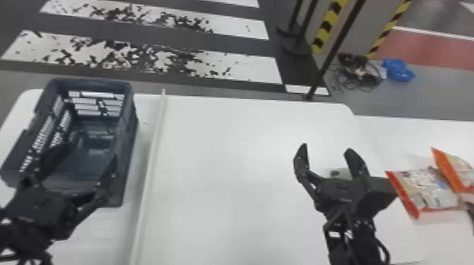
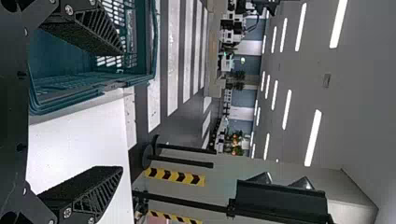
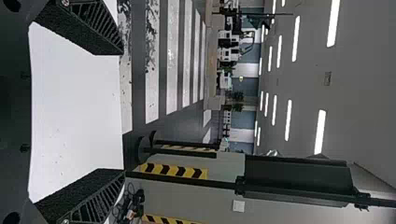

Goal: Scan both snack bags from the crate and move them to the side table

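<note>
Two orange-and-red snack bags lie at the far right in the head view, the nearer bag (image 1: pixel 425 188) partly overlapped by the other bag (image 1: pixel 458 171). What looks like a person's hand is at the nearer bag's right edge. My left gripper (image 1: pixel 91 151) is open over the dark crate (image 1: pixel 130 141) at the left, nothing between its fingers. Right of centre, my right gripper (image 1: pixel 326 149) stands open above the white table, left of the bags. In the left wrist view the left gripper (image 2: pixel 121 111) has the crate (image 2: pixel 60 60) beside one finger. The right gripper (image 3: pixel 122 112) is spread wide.
A pale raised strip (image 1: pixel 151 155) runs along the white table (image 1: pixel 225 176) beside the crate. A dark box-like part of the right arm is partly behind the right gripper. The side table (image 1: pixel 398 141) adjoins at right. Beyond stand black posts (image 1: pixel 335 49) and striped barriers.
</note>
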`<act>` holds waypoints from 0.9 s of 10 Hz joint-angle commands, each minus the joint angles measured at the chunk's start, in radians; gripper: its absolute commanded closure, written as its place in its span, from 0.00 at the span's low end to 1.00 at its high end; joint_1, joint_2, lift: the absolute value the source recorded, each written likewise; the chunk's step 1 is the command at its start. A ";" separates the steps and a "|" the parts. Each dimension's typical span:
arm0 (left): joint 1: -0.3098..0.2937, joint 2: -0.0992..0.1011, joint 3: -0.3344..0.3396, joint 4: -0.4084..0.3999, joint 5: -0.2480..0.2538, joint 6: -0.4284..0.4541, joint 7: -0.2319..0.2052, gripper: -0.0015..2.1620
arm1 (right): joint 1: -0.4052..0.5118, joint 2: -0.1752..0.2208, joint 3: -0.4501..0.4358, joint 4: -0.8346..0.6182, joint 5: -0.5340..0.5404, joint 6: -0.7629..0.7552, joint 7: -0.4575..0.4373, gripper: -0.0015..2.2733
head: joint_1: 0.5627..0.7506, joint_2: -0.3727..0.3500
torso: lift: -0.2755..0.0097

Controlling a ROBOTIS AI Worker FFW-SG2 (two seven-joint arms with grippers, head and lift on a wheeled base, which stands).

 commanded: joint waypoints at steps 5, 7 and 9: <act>0.025 -0.009 -0.029 -0.001 -0.011 -0.003 0.037 0.06 | 0.118 0.032 0.138 0.014 0.100 -0.081 -0.056 0.01 | 0.70 0.44 | 0.70; 0.048 -0.012 -0.041 -0.035 -0.034 0.006 0.062 0.06 | 0.138 0.006 0.154 0.002 0.114 -0.096 -0.082 0.01 | 0.70 0.44 | 0.70; 0.086 -0.012 -0.041 -0.065 -0.041 0.015 0.079 0.06 | 0.147 -0.017 0.155 -0.017 0.098 -0.093 -0.093 0.01 | 0.70 0.43 | 0.70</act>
